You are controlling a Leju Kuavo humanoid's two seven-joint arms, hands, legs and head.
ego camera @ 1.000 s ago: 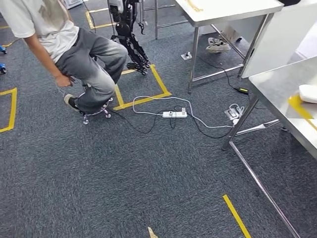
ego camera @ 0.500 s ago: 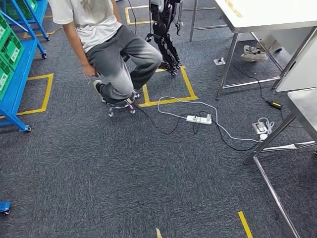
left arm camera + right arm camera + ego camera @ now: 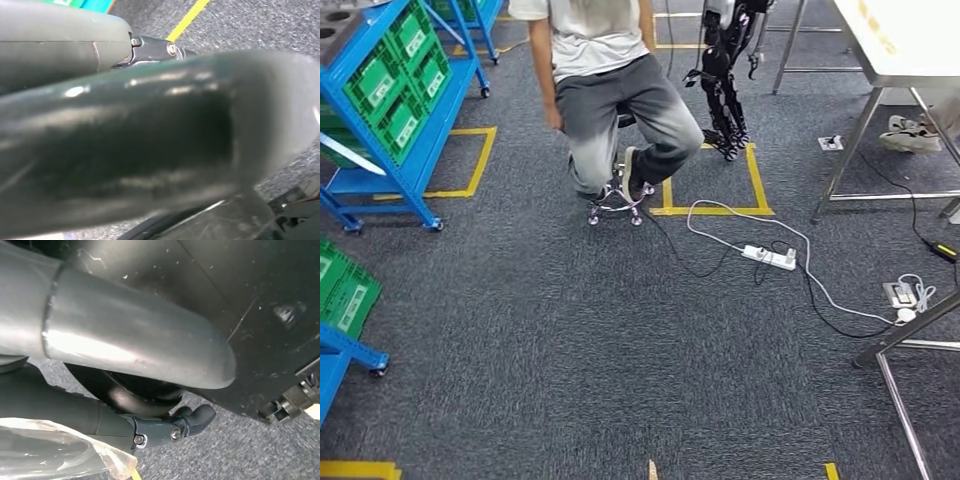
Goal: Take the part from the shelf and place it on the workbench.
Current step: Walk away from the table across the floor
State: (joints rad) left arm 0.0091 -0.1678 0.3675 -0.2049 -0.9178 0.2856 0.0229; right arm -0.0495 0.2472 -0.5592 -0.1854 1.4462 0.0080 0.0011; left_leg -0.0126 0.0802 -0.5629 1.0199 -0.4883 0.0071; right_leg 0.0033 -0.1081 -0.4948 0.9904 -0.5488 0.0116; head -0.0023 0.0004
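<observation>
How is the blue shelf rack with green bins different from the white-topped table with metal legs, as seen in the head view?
The blue shelf rack with green bins stands at the left and rolls on small casters; the white-topped table with metal legs stands at the right on plain legs. The rack holds green bins; no load shows on the table. Both stand on grey carpet.

The carpet point(image 3: 546, 340) is dark grey with a fine speckle, crossed by yellow tape lines point(image 3: 712, 210) that mark out squares. The shelf point(image 3: 418, 150) is bright blue, and its crates point(image 3: 399, 85) are green with white labels (another green crate point(image 3: 343, 295) sits lower down). A person point(image 3: 614, 70) wears a white shirt and faded grey trousers. A white power strip point(image 3: 769, 257) trails white and black cables. A second robot point(image 3: 724, 70) is black. The worktop point(image 3: 901, 35) is white on silver legs. At the wrists, the left hand point(image 3: 151, 140) is dark glossy grey; the right hand point(image 3: 113, 350) is grey with darker fingers point(image 3: 188, 422).
</observation>
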